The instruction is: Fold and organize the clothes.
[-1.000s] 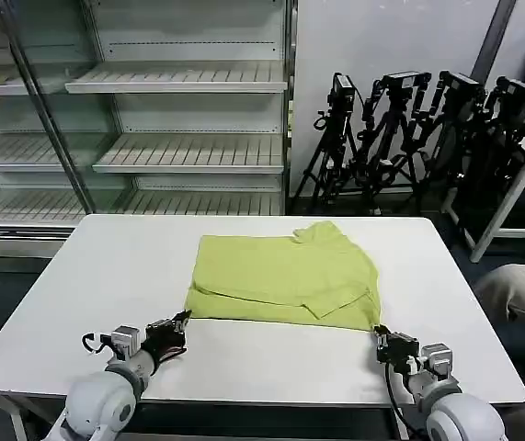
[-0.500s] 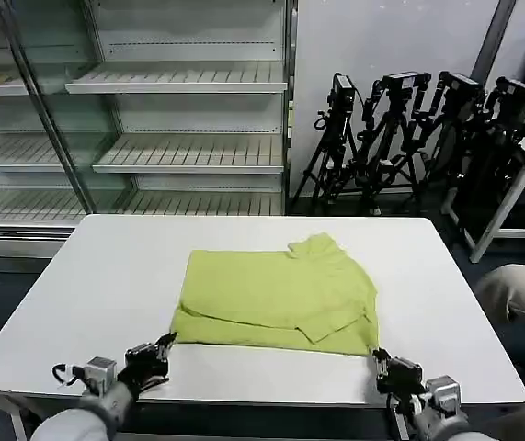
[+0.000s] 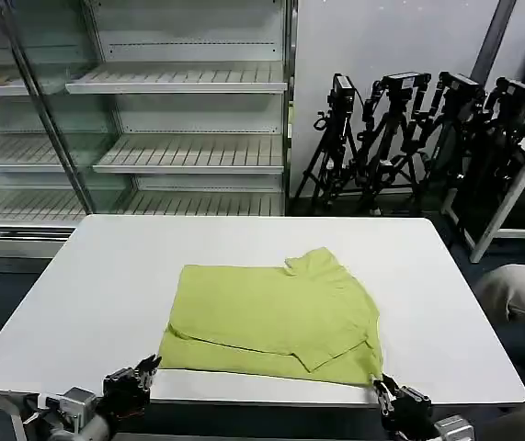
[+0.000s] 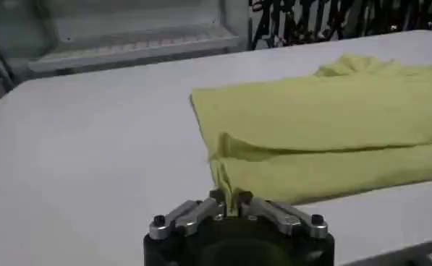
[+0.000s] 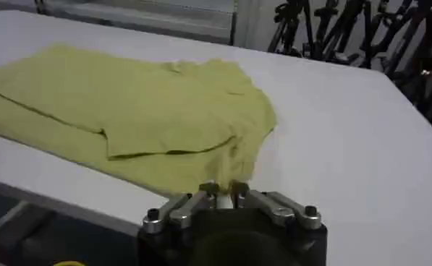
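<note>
Left gripper (image 3: 141, 374): you have it clamped on the shirt's (image 3: 276, 312) near left corner, at the table's (image 3: 87, 285) front edge.
Right gripper (image 3: 386, 393): pinched on the near right corner.
Shirt: partly folded, flat mid-table, collar at the far side.
Handling: likely light, limp and sag-prone; keep your grip on the layered corners, not a single ply.

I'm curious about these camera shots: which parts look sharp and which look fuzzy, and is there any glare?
Head view: even indoor light, the lime shirt and white table crisp, faint reflections on the shelf's glass door. Left wrist view: soft throughout, shelves behind blurred. Right wrist view: the shirt fairly clear, the tripods behind blurred; no harsh glare.
</note>
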